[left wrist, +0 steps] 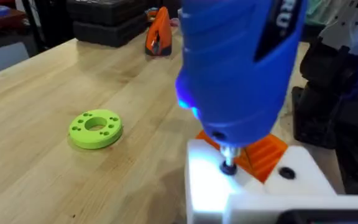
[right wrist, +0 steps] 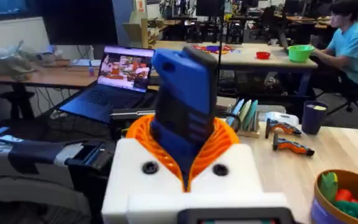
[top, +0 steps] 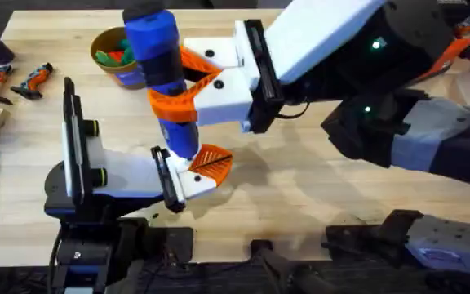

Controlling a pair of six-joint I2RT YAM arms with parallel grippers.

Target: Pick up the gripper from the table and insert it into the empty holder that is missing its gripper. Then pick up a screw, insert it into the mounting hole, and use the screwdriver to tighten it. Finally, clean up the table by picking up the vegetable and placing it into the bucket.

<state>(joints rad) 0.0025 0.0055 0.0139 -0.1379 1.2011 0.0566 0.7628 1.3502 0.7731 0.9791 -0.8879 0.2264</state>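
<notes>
On the overhead view we see the right end effector (top: 188, 86) clenched around the blue screwdriver (top: 163, 61), its orange ribbed pads (top: 178, 102) pressing on the barrel. The tool stands nearly upright, its top close under the camera and large, so its lower end is partly hidden behind its own body. In the left wrist view the screwdriver's short metal tip (left wrist: 228, 160) sits down on a small dark screw head (left wrist: 229, 168) in the white holder (left wrist: 241, 193), with the orange gripper (left wrist: 263, 155) seated just beside it; the holder's lower edge is cut off by the frame.

For the left end effector (top: 194, 173), we can tell that its fingers are clenched.

The bucket (top: 114, 65) stands on the bench (top: 300, 196) behind the screwdriver, half hidden by it, with coloured items inside that we cannot make out well. A lime-green disc (left wrist: 96, 129) lies flat on the bench, apart from the holder.
</notes>
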